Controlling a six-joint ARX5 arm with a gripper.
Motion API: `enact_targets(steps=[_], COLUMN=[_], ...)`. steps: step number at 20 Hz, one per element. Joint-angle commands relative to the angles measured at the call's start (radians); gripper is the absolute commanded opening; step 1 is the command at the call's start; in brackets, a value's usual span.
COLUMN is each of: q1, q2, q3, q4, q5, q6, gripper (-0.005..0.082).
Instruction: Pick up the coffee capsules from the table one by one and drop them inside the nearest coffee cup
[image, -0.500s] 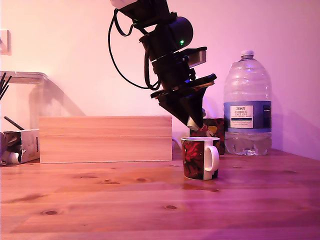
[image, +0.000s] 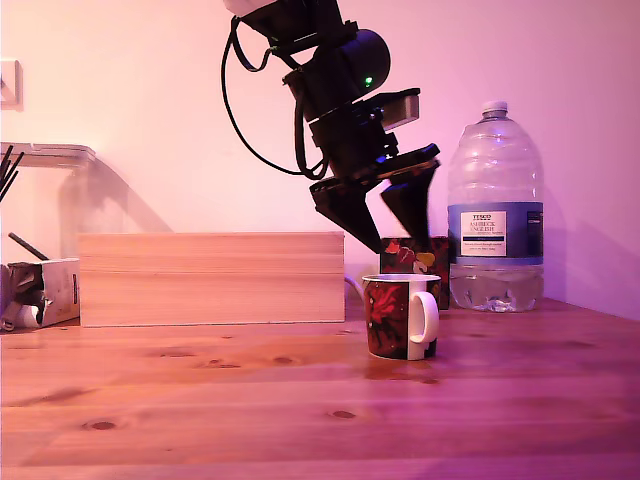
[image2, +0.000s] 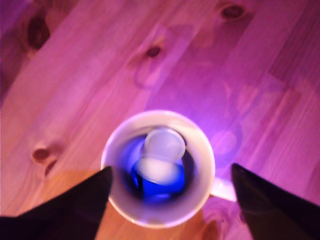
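The black gripper (image: 397, 243) hangs with its wedge-shaped fingers spread wide and empty, directly above the glossy floral coffee cup (image: 398, 318). The cup stands on the knotty pine table (image: 220, 400), right of centre in the exterior view. Inside its round white rim lie smooth pale coffee capsules (image2: 164, 144), seemingly two, though blurred.

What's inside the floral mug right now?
The wrist view shows pale cream round capsules, apparently two overlapping, inside the dark red-floral mug. The bottom beneath them is hidden; blur prevents a sure count.
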Motion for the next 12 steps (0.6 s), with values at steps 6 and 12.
enact_targets(steps=[6,12], q1=[0.001,0.003], q2=[0.030,-0.001], q3=[0.000,0.000], q4=[0.053,0.178], q5=[0.005,0.050], q6=[0.006,0.007], gripper=[0.0344,0.0002])
